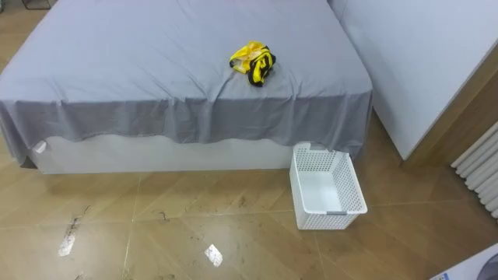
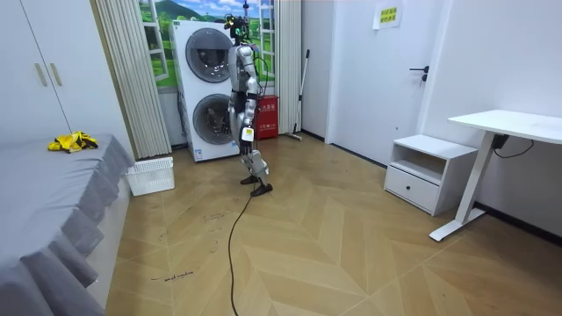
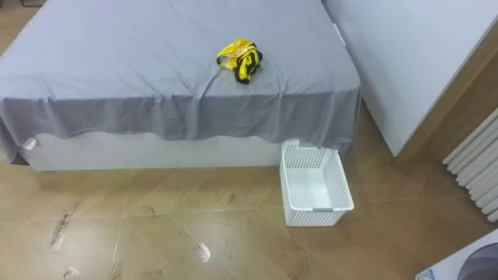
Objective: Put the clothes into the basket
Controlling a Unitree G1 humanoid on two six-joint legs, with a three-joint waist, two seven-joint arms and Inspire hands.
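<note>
Well across the room from the robot, the yellow and black clothes (image 1: 252, 62) lie in a small crumpled heap on the grey bed (image 1: 140, 47), near its foot edge and toward the robot's right. The white basket (image 1: 331, 220) stands on the wooden floor (image 1: 194, 233) just beside the bed's corner, below the clothes and further right; nothing lies inside it. In the room view the robot stands upright before the stacked washing machines (image 2: 206, 88), facing the bed. Its left hand (image 2: 247, 133) hangs by its hip, well apart from clothes and basket; whether its fingers are curled or straight I cannot tell.
</note>
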